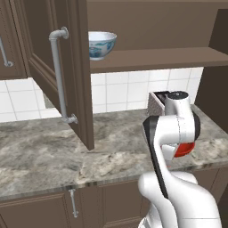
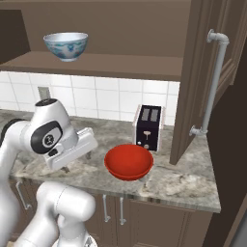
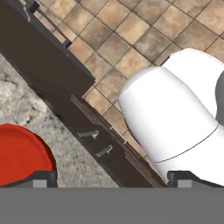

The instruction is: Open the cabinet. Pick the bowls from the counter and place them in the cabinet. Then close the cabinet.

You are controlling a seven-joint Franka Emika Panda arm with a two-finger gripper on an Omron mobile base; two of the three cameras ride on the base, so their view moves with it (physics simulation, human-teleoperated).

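The cabinet [image 1: 156,60] stands open, its left door [image 1: 75,67] and right door [image 2: 202,82] swung out over the counter [image 1: 44,156]. The white bowl with blue pattern [image 1: 101,43] [image 2: 66,46] sits upright on the cabinet shelf. On the counter, in front of the toaster, rests the red bowl [image 2: 129,161] [image 1: 185,149], half hidden by my arm in the left base view. My gripper [image 2: 77,161] hovers low over the counter's front edge, left of the red bowl [image 3: 22,153] and apart from it. In the hand view my gripper [image 3: 113,179] is open, nothing between its fingers.
A dark toaster [image 2: 148,128] stands by the tiled wall behind the red bowl. The right door's long handle [image 2: 212,82] juts out above the counter's right end. Low cabinets with short handles [image 2: 105,207] run below, over a tiled floor [image 3: 131,43].
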